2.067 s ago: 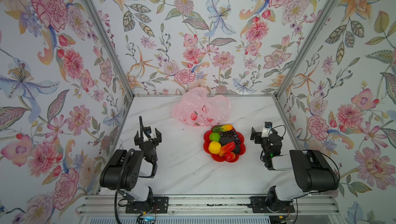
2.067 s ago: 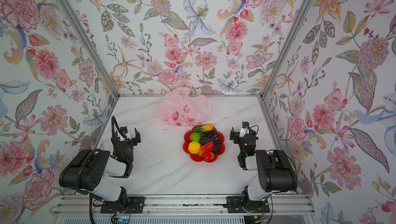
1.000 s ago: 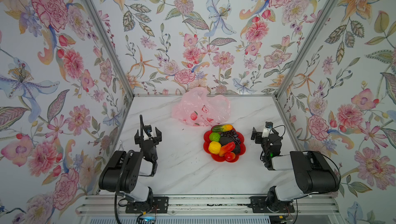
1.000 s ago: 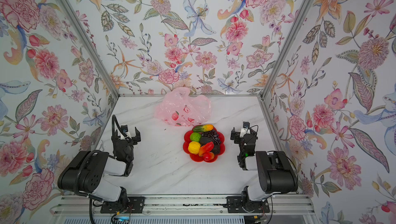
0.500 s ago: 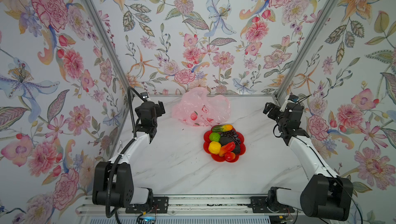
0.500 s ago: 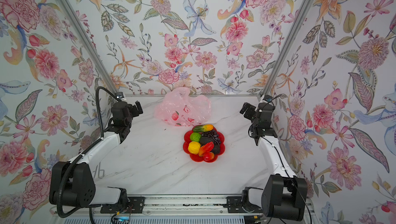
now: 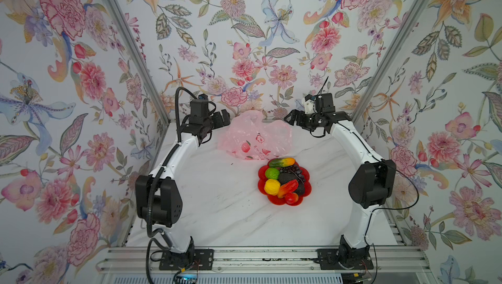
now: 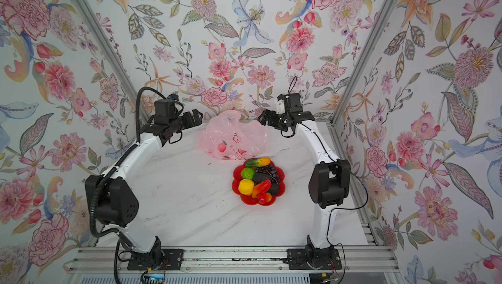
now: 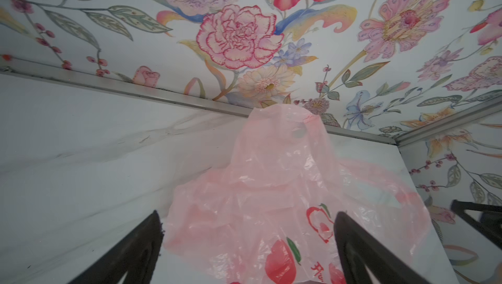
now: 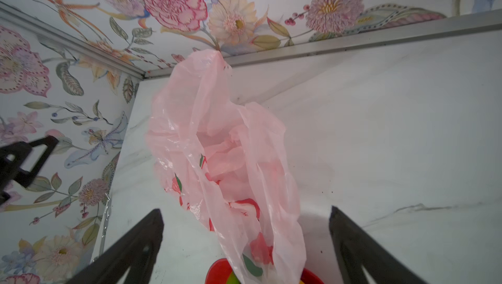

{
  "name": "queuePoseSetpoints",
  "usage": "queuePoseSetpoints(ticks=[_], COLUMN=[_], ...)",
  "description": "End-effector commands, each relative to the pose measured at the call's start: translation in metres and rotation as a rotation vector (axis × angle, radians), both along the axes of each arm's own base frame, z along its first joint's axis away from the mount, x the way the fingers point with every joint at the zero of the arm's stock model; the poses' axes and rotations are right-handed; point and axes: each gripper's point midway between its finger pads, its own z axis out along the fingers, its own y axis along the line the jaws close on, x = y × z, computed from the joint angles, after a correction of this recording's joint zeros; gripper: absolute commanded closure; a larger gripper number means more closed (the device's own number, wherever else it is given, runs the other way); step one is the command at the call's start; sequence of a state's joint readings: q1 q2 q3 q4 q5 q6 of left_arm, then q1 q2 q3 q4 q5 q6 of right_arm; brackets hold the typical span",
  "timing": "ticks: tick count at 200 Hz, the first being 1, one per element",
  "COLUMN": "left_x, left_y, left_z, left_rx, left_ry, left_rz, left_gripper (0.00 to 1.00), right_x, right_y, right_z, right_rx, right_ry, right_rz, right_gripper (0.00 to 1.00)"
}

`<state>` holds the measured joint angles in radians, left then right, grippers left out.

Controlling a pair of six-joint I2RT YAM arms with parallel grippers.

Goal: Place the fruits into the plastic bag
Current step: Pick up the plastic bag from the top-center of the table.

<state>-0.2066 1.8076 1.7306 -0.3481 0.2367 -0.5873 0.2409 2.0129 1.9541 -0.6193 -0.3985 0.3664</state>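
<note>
Poised either side of the bag (image 7: 255,138) at the bench's (image 7: 217,201) back, left fingers (image 9: 353,242) and right fingers (image 10: 347,242) both spread wide and empty, with fruits (image 7: 284,180) heaped in the dish (image 7: 307,186) just beside it.

Floral-papered walls (image 7: 244,38) enclose a white marbled tabletop (image 7: 217,209), grey metal posts (image 7: 133,52) at the corners.

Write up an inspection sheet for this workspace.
Surface: white marbled tabletop, a few dark specks.
Job's things: translucent pink plastic bag crumpled at the back; small toy fruits all piled on the red flower-shaped dish.
Clutter: thin metal utensil at the table's left edge, mostly hidden by the left arm.
Grippers: left gripper and right gripper flank the bag, fingers open, holding nothing.
Cables: black corrugated hose along left arm; thin black wire looping off right arm.
Surroundings: floral wallpapered walls, aluminium front rail.
</note>
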Motion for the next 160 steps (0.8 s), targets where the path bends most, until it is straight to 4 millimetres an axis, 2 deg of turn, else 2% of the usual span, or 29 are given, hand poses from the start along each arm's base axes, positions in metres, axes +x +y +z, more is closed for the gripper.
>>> queuePoseSetpoints(ticks=[1, 15, 20, 30, 40, 45, 53, 75, 93, 109, 140, 160], left_x=[0.002, 0.016, 0.022, 0.029, 0.037, 0.04, 0.042, 0.042, 0.039, 0.04, 0.043, 0.042], left_y=[-0.049, -0.069, -0.076, -0.09, -0.103, -0.11, -0.117, -0.131, -0.138, -0.139, -0.139, -0.14], left_z=[-0.011, -0.008, -0.016, -0.011, -0.021, -0.019, -0.025, -0.055, -0.075, -0.083, -0.084, -0.079], left_rx=[0.034, 0.04, 0.041, 0.028, 0.015, -0.003, -0.033, -0.061, -0.058, -0.052, -0.048, -0.053], left_ry=[0.126, 0.14, 0.162, 0.161, 0.185, 0.18, 0.196, 0.265, 0.293, 0.304, 0.297, 0.289], left_rz=[-0.126, -0.152, -0.159, -0.177, -0.191, -0.198, -0.208, -0.213, -0.219, -0.214, -0.209, -0.214], left_gripper=[0.01, 0.01, 0.02, 0.03, 0.04, 0.05, 0.07, 0.09, 0.08, 0.07, 0.05, 0.05], right_x=[-0.006, 0.001, 0.003, 0.007, 0.011, 0.012, 0.013, 0.014, 0.013, 0.011, 0.005, -0.002], right_y=[-0.006, -0.006, -0.006, -0.007, -0.007, -0.006, -0.004, 0.001, 0.009, 0.016, 0.032, 0.045], right_z=[-0.025, -0.034, -0.038, -0.042, -0.046, -0.045, -0.047, -0.048, -0.049, -0.048, -0.03, -0.01], right_rx=[-0.104, -0.135, -0.144, -0.161, -0.168, -0.168, -0.168, -0.16, -0.146, -0.135, -0.13, -0.136], right_ry=[0.095, 0.107, 0.112, 0.117, 0.118, 0.113, 0.112, 0.11, 0.112, 0.108, 0.062, 0.013], right_rz=[0.003, 0.002, 0.003, 0.004, 0.008, 0.012, 0.016, 0.033, 0.064, 0.086, 0.12, 0.146], right_gripper=[0.07, 0.09, 0.11, 0.13, 0.16, 0.17, 0.18, 0.25, 0.39, 0.54, 0.87, 0.92])
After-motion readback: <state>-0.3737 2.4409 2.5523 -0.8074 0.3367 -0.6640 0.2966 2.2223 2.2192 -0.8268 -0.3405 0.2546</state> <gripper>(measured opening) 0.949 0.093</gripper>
